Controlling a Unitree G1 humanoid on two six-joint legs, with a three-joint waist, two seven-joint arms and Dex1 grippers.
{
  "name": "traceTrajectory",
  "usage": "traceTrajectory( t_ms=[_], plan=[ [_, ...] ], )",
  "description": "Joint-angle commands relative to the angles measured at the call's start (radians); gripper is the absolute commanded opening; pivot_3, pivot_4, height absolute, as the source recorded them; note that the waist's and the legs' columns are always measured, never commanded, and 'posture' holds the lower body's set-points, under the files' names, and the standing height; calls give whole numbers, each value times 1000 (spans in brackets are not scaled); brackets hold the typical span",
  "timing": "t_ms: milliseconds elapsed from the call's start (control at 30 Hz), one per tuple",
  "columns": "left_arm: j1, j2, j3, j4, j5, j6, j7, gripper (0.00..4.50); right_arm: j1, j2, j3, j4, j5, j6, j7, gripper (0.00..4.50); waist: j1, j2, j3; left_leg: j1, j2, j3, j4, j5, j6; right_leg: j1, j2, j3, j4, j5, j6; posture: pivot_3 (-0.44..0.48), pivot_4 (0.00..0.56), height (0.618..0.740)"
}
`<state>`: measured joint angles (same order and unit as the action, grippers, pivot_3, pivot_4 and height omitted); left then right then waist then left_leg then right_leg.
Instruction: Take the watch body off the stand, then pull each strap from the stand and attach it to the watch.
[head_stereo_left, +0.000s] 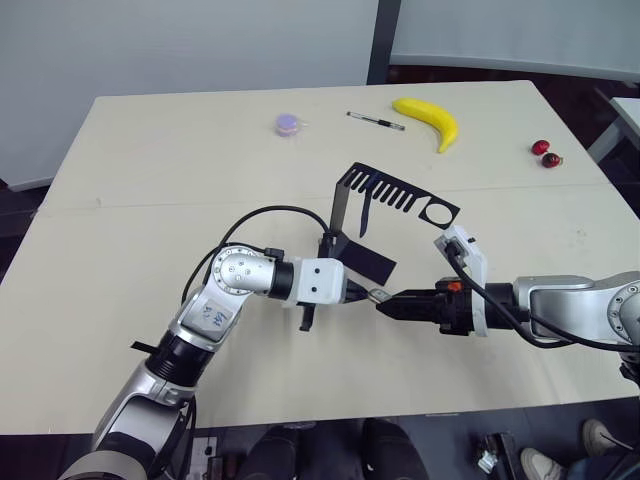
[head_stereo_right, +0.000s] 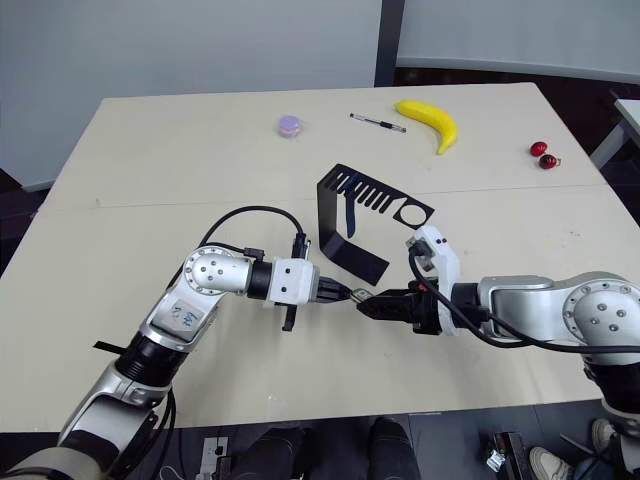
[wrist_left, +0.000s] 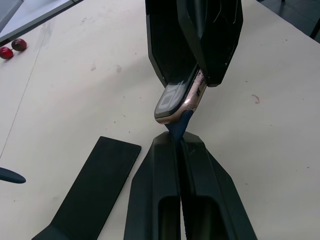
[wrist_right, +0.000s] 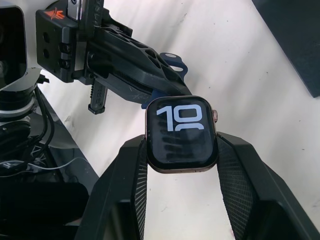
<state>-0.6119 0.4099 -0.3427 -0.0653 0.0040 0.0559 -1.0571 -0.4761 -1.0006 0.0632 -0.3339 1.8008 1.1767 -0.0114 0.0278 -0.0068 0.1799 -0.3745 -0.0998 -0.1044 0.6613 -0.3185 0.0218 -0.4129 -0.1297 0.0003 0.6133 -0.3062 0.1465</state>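
Observation:
My right gripper (wrist_right: 182, 143) is shut on the watch body (wrist_right: 181, 134), a rounded-square case with a black screen and a pale gold rim. My left gripper (wrist_left: 179, 142) is shut on a dark navy strap (wrist_left: 181, 125), whose tip touches the lower edge of the watch body (wrist_left: 177, 100). The two grippers meet tip to tip above the table's front middle, left gripper (head_stereo_left: 358, 293) against right gripper (head_stereo_left: 392, 302). Just behind them stands the black stand (head_stereo_left: 343, 210). A second navy strap (head_stereo_left: 364, 215) hangs from its slotted top.
Along the far side of the table lie a yellow banana (head_stereo_left: 430, 118), a black-and-white pen (head_stereo_left: 376, 121) and a small purple round object (head_stereo_left: 288, 124). Two red cherries (head_stereo_left: 545, 152) sit at the far right. The stand's flat foot (head_stereo_left: 365, 260) lies close behind the grippers.

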Motion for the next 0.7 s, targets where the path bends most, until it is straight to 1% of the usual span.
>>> traceTrajectory(
  t_ms=[33, 67, 167, 233, 300, 333, 400, 433, 467, 567, 700],
  plan=[
    [-5, -11, 6, -65, -33, -4, 10, 0, -5, 13, -20, -51, -7, -7, 50, 1486, 0, 0, 0, 0, 0, 0, 0, 0, 0, 0, 0, 0, 0, 0, 0, 0, 150, 740],
    [-1, -8, 11, -75, -45, 18, 6, 0, -6, 15, -23, -54, -22, -9, 57, 1486, 0, 0, 0, 0, 0, 0, 0, 0, 0, 0, 0, 0, 0, 0, 0, 0, 150, 740],
    [43, 65, 72, -159, -167, 168, -67, 978, -8, 15, -44, -84, -114, -20, 118, 1486, -5, 0, 0, 0, 0, 0, 0, 0, 0, 0, 0, 0, 0, 0, 0, 0, 150, 740],
    [62, 120, 114, -198, -242, 272, -100, 1885, -7, -2, -54, -131, -229, -38, 201, 1486, -5, 0, 0, -1, 2, 0, 0, -1, 0, -1, 0, 1, 4, 0, 0, 0, 150, 740],
    [81, 187, 169, -241, -353, 374, -151, 2881, 32, -50, -56, -231, -441, -131, 349, 1486, -2, 0, 0, -1, 2, 0, 0, -1, 0, -2, 0, 1, 4, 0, 0, 0, 150, 740],
    [88, 219, 198, -262, -410, 425, -175, 3370, 58, -58, -65, -263, -511, -178, 404, 1486, -2, 0, 0, -1, 2, 0, 0, -1, 0, -2, 1, 1, 3, 0, 0, 0, 150, 740],
    [91, 259, 233, -287, -478, 487, -192, 4337, 113, -64, -83, -308, -616, -270, 513, 1486, -2, 0, 0, -1, 2, 0, 1, -1, 0, -2, 4, 1, 2, 0, 0, 0, 150, 740],
    [91, 269, 239, -294, -493, 503, -186, 4431, 142, -71, -90, -330, -670, -316, 567, 1486, -1, 0, 0, -1, 2, 0, 1, -2, 0, -2, 4, 1, 3, 0, 0, 0, 150, 740],
    [91, 274, 242, -298, -501, 512, -180, 4431, 164, -75, -95, -345, -713, -350, 608, 1486, 1, 0, 0, -1, 1, 0, 1, -2, 0, -1, 4, 1, 3, 0, 0, 0, 150, 740],
    [96, 298, 231, -300, -460, 474, -165, 4431, 240, -97, -76, -388, -929, -526, 743, 1486, 1, 0, 0, -1, 0, 0, 2, -2, 0, -1, 3, 1, 0, 0, 1, 0, 150, 740],
    [112, 293, 224, -298, -429, 434, -125, 4431, 292, -74, -61, -406, -1075, -646, 811, 1486, -3, 0, 0, -1, 0, 0, 1, -2, 0, -1, 3, 1, 0, 0, 1, 0, 150, 740]
  ],
)
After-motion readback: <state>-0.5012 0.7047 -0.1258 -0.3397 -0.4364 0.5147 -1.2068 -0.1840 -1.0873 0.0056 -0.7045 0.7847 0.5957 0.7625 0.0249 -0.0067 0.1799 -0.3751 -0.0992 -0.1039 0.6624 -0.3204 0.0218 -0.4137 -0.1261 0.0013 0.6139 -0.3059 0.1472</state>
